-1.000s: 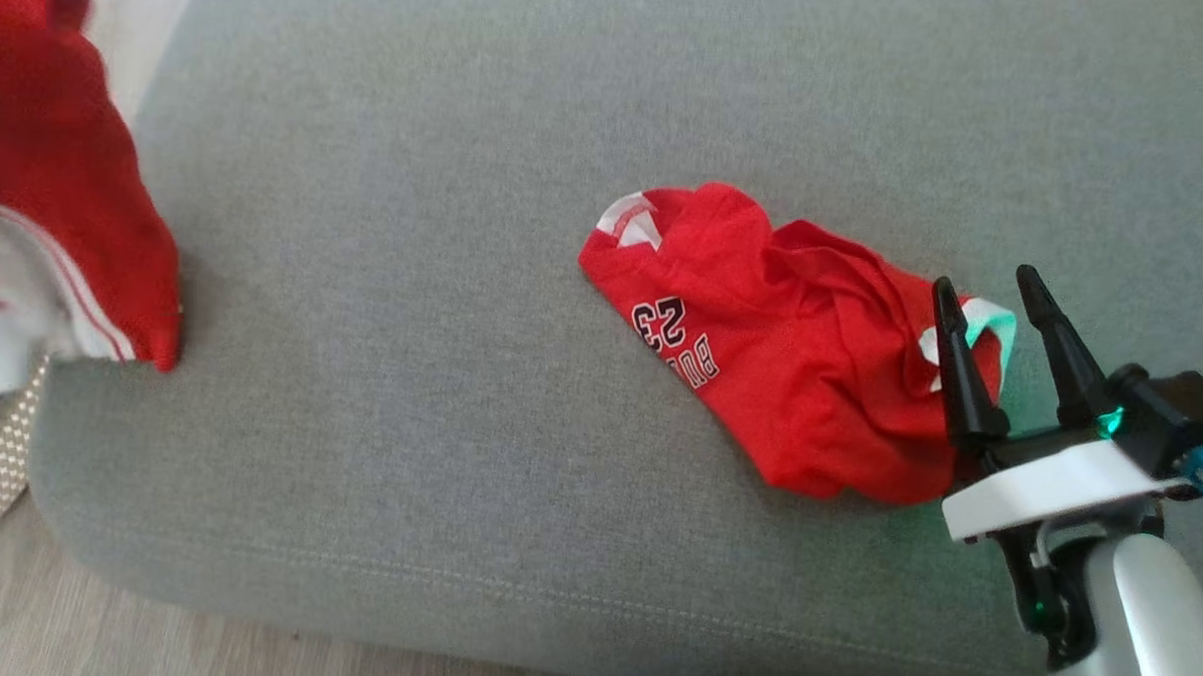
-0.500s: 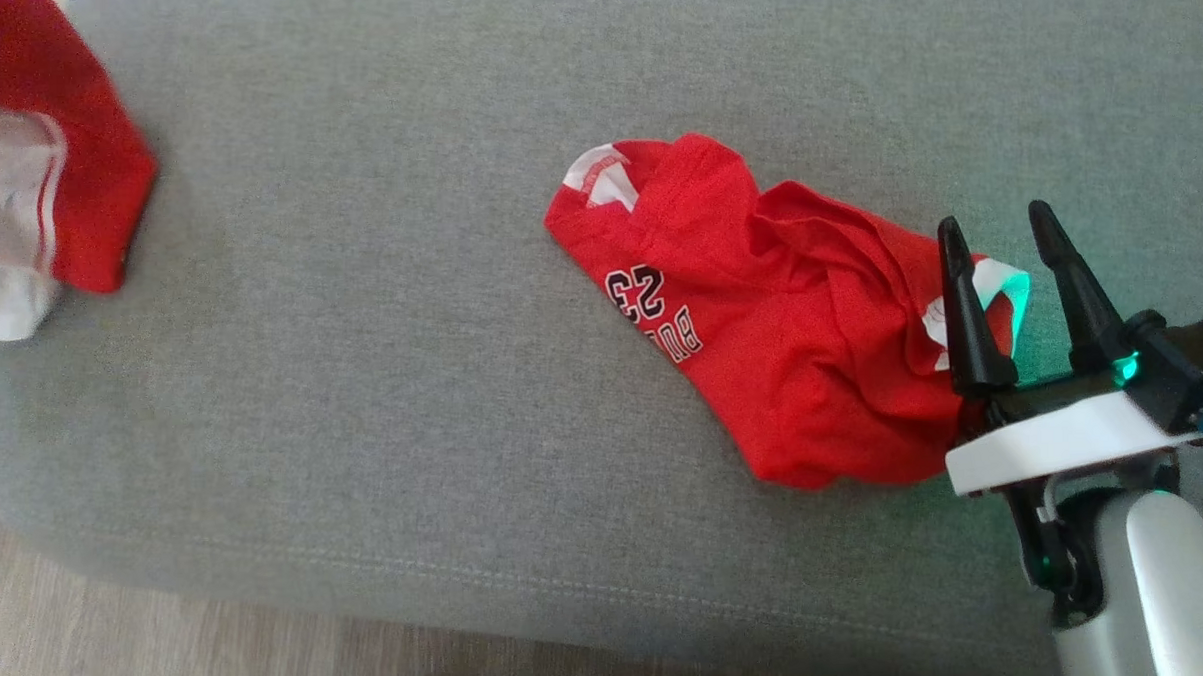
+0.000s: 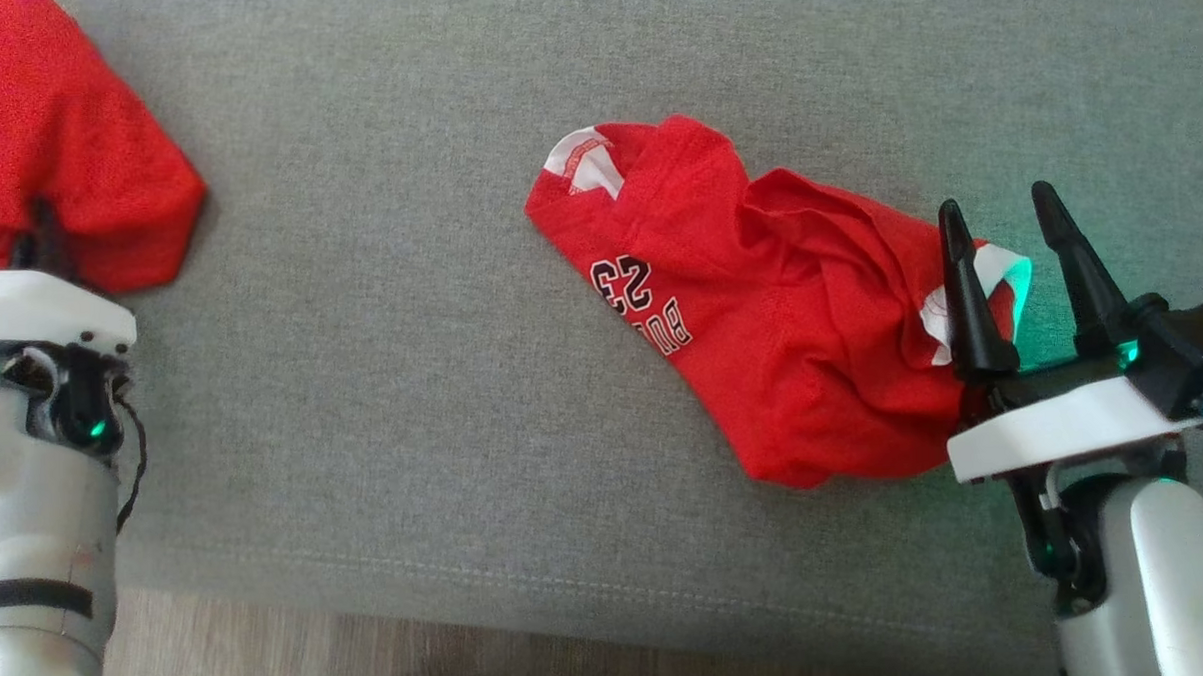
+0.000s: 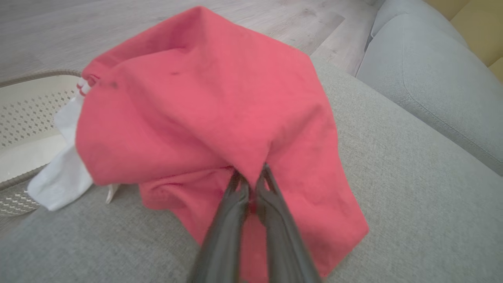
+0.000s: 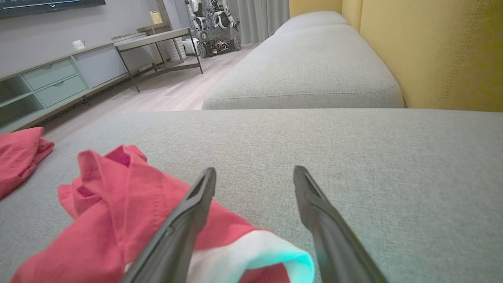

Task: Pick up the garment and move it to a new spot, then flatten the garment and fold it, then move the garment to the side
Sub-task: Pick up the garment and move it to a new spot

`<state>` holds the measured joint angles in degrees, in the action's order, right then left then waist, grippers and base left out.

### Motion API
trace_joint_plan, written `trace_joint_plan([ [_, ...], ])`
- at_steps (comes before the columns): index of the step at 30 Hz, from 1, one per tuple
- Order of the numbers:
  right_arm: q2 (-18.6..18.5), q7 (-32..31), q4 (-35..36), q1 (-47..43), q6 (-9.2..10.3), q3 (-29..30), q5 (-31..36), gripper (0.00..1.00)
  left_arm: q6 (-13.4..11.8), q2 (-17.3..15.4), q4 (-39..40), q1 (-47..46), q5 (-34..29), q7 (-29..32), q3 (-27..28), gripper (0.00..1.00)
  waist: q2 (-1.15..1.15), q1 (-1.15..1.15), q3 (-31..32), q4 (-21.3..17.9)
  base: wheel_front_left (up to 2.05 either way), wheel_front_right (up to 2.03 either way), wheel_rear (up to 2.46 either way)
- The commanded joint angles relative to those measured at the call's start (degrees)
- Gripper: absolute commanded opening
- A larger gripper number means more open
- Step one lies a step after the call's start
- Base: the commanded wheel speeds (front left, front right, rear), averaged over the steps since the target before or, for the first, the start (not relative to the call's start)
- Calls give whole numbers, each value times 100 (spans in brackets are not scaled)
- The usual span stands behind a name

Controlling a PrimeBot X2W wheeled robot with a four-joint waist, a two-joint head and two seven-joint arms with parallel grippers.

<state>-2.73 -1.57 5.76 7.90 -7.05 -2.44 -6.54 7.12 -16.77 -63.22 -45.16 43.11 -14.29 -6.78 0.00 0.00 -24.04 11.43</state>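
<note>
A red garment [image 3: 55, 147] lies bunched at the left end of the grey sofa seat [image 3: 410, 285]. My left gripper [image 4: 250, 173] is at its near edge. The fingers stand almost together, and the garment's [image 4: 204, 98] folds run to the tips, pinched there. A white part hangs off its left side. A second red garment [image 3: 781, 332], printed with 23, lies crumpled mid-seat. My right gripper [image 3: 992, 204] hovers open over that one's right end, astride a white trim, and holds nothing. In the right wrist view the right gripper [image 5: 254, 173] has this garment [image 5: 118, 204] under its left finger.
A pale perforated basket [image 4: 23, 114] stands off the seat's left end. Wood floor [image 3: 272, 650] runs along the seat's front edge. A yellow backrest [image 5: 432, 47] rises behind the seat, and another grey cushion [image 5: 306, 74] lies beyond it.
The head camera has shifted. My left arm has come into view at the lower left, and the left garment has come down onto the seat. My right gripper stays open over the 23 garment.
</note>
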Motion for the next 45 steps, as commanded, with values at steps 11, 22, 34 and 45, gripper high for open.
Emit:
trace_joint_plan([
  [11,-15,234,18,29,-44,-137,-113,100,-856,-108,2326,1220,-1555,-70,791,100,0,0,622,-125,0,0,0],
  [22,-15,419,-240,-216,-44,-170,-227,100,-1154,482,4840,2959,-2652,-71,1025,100,0,0,1284,-362,0,0,0],
  [34,-15,459,-490,-640,-44,-172,-220,100,-1185,687,6527,4619,-3108,260,440,100,0,0,1956,-754,0,0,0],
  [45,-15,445,-581,-1029,-44,-222,-354,100,-1176,649,6800,5098,-3163,663,171,100,0,0,2412,-1066,0,0,0],
])
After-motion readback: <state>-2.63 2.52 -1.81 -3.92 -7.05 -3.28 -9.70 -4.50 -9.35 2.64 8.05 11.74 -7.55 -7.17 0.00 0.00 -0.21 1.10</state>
